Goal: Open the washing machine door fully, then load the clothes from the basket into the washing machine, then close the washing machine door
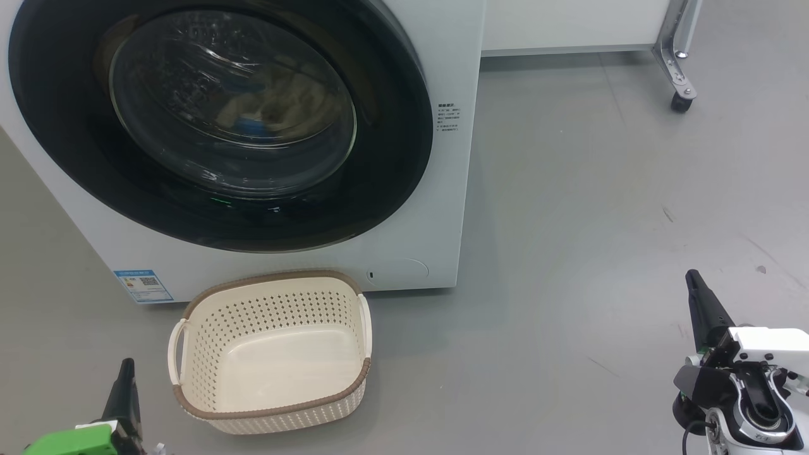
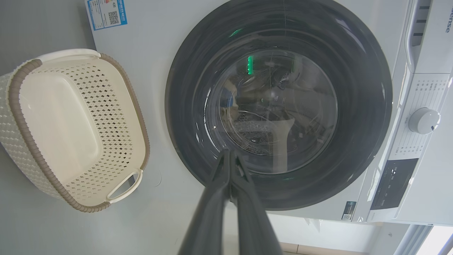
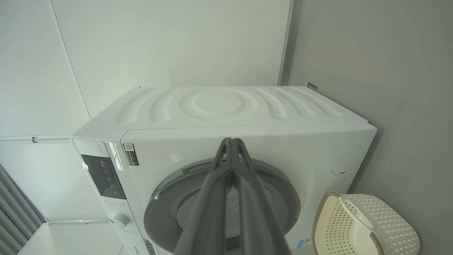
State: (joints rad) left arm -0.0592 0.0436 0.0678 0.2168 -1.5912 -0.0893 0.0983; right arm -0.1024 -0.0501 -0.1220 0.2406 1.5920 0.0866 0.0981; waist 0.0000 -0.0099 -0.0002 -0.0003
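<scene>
The washing machine (image 1: pixel 442 189) fills the upper left of the head view, its glossy black door (image 1: pixel 392 145) flush against the front. Through the glass window (image 1: pixel 240 107) I make out cream clothes (image 1: pixel 253 107) with a bit of blue inside the drum. The cream basket (image 1: pixel 208 354) stands on the floor just before the machine, with nothing in it. My left gripper (image 1: pixel 126 370) sits at the lower left beside the basket, fingers (image 2: pixel 230 166) pressed together, holding nothing. My right gripper (image 1: pixel 695 281) is at the lower right, far from the machine, its fingers (image 3: pixel 231 156) likewise shut and empty.
Grey floor (image 1: pixel 600 221) spreads to the right of the machine. A metal leg on a caster (image 1: pixel 681 101) stands at the upper right under a white cabinet (image 1: pixel 569 25). The machine's control panel and dial (image 2: pixel 424 120) show in the left wrist view.
</scene>
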